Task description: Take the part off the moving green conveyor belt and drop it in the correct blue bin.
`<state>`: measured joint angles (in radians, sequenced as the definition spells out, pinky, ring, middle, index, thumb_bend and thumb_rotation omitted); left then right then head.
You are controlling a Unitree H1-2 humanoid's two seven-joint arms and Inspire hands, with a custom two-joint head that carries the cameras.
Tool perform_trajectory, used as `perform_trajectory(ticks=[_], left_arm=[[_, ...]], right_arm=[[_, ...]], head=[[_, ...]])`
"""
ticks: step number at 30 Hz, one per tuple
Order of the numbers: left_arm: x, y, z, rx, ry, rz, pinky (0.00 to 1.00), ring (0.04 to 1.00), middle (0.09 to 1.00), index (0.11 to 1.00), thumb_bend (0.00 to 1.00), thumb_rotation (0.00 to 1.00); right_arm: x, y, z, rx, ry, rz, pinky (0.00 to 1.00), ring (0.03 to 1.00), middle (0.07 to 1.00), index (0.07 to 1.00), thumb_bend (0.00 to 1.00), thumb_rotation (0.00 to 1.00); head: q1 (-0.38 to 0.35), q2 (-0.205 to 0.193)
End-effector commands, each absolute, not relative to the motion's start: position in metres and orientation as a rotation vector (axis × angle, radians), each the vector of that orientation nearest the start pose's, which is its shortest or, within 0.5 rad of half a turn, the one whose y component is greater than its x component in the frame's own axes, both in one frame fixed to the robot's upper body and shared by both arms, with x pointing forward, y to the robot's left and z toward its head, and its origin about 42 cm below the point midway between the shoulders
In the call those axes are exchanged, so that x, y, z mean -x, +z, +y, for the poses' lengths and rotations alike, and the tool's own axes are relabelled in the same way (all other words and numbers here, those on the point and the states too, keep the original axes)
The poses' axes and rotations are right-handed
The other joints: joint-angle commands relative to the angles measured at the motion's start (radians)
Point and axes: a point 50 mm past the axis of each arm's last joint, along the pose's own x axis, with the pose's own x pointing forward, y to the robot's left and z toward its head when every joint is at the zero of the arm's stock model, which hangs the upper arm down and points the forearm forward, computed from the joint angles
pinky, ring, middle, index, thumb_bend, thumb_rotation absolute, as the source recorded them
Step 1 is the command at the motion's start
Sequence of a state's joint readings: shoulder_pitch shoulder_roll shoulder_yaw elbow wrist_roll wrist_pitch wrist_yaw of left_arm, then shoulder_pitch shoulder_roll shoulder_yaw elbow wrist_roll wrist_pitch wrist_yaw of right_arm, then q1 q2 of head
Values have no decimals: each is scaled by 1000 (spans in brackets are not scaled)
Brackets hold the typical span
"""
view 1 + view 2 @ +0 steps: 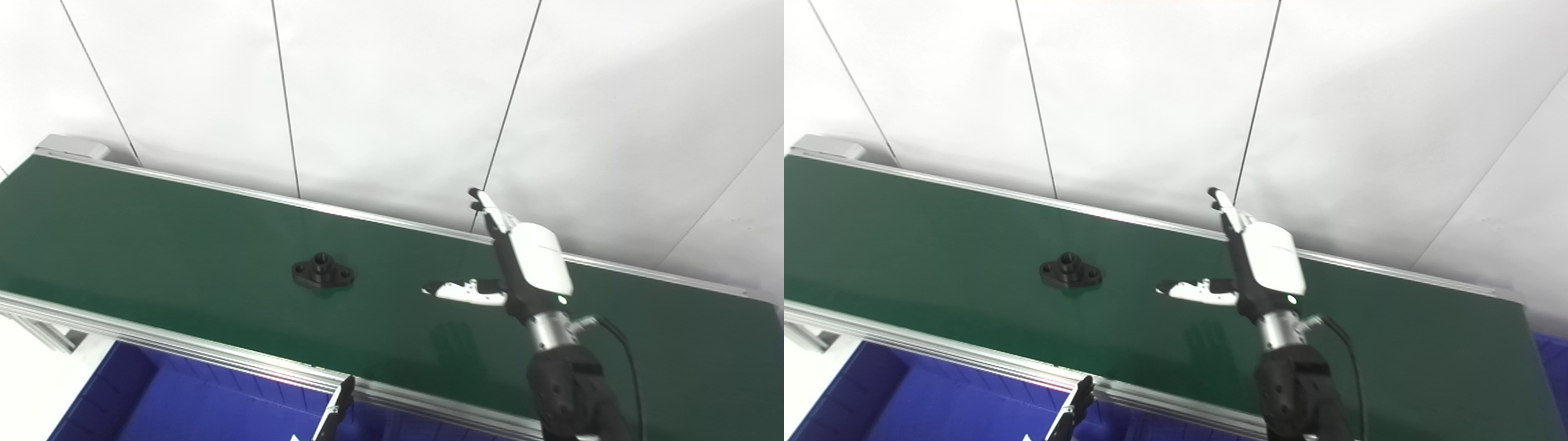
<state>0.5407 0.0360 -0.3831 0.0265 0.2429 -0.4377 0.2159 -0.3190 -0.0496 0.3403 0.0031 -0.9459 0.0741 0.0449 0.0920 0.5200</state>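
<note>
Right hand (pixel 520 263) poised above the green conveyor belt (pixel 153 233), fingers and thumb spread wide and empty, waiting beside the black flanged part (pixel 323 271). Left hand (pixel 334 416) barely visible; can't tell its state.

The right hand (pixel 513 263) is raised on its dark forearm, empty, fingers (pixel 487 205) stretched straight up and away, thumb spread wide to the hand's left. Only the left hand's (pixel 334 413) fingertips show, at the bottom edge.

A green conveyor belt (pixel 153 233) (aluminium-railed) carries one black flanged part (pixel 323 271) lying flat on it
</note>
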Motion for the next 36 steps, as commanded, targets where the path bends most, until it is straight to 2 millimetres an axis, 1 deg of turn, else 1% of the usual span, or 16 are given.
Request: perform_trajectory(ticks=[1, 2, 6, 9, 11, 13, 16, 19, 23, 27, 30, 33, 34, 36], left_arm=[[-77, 28, 132, -77, -142, 39, 973, 972, 1000, 1000, 711, 985], [-77, 28, 131, -75, -141, 39, 972, 971, 1000, 1000, 710, 983], [-75, 31, 127, -65, -139, 37, 942, 963, 1000, 1000, 713, 977], [-73, 32, 126, -76, -142, 36, 943, 969, 1000, 1000, 712, 986], [-72, 33, 125, -88, -142, 39, 910, 961, 1000, 1000, 727, 998], [-71, 33, 123, -95, -144, 43, 894, 957, 1000, 1000, 733, 1000], [-70, 35, 121, -101, -147, 40, 870, 956, 1000, 1000, 726, 1000], [-68, 36, 119, -88, -143, 46, 875, 971, 1000, 1000, 722, 984], [-67, 39, 116, -74, -147, 54, 883, 987, 1000, 1000, 716, 971], [-66, 40, 113, -69, -148, 59, 890, 993, 1000, 1000, 707, 970], [-66, 42, 110, -63, -149, 54, 887, 995, 1000, 1000, 692, 964], [-64, 43, 107, -58, -145, 49, 883, 988, 1000, 1000, 697, 957], [-64, 44, 106, -54, -143, 49, 881, 973, 1000, 1000, 699, 949], [-63, 46, 105, -47, -143, 49, 879, 970, 1000, 1000, 700, 948]], right_arm=[[-366, 198, -96, 1047, 217, -419, 788, 834, 860, 921, 966, 632], [-368, 198, -94, 1051, 222, -416, 788, 833, 860, 920, 967, 621], [-379, 184, -73, 1080, 262, -384, 811, 835, 855, 922, 963, 609], [-383, 175, -61, 1080, 282, -367, 805, 828, 845, 920, 966, 613], [-385, 171, -54, 1062, 294, -348, 791, 824, 845, 919, 967, 605], [-386, 169, -48, 1046, 303, -335, 789, 823, 846, 918, 968, 605], [-389, 168, -34, 1048, 325, -323, 775, 815, 848, 917, 970, 599], [-391, 168, -26, 1067, 344, -315, 757, 814, 852, 916, 968, 595], [-392, 163, -17, 1117, 370, -305, 701, 789, 836, 903, 968, 585], [-392, 158, -12, 1116, 381, -300, 635, 749, 817, 892, 971, 565], [-391, 155, -6, 1127, 393, -299, 611, 739, 811, 889, 972, 566], [-391, 152, -1, 1145, 397, -300, 571, 714, 796, 878, 981, 576], [-391, 150, -1, 1150, 397, -299, 538, 688, 784, 871, 985, 571], [-391, 148, 2, 1170, 406, -289, 505, 667, 768, 853, 972, 554]], head=[[7, 1], [7, 1], [25, 8], [30, 9], [34, 10], [39, 11], [46, 15], [49, 18], [60, 21], [70, 24], [77, 27], [83, 32], [86, 36], [89, 40]])
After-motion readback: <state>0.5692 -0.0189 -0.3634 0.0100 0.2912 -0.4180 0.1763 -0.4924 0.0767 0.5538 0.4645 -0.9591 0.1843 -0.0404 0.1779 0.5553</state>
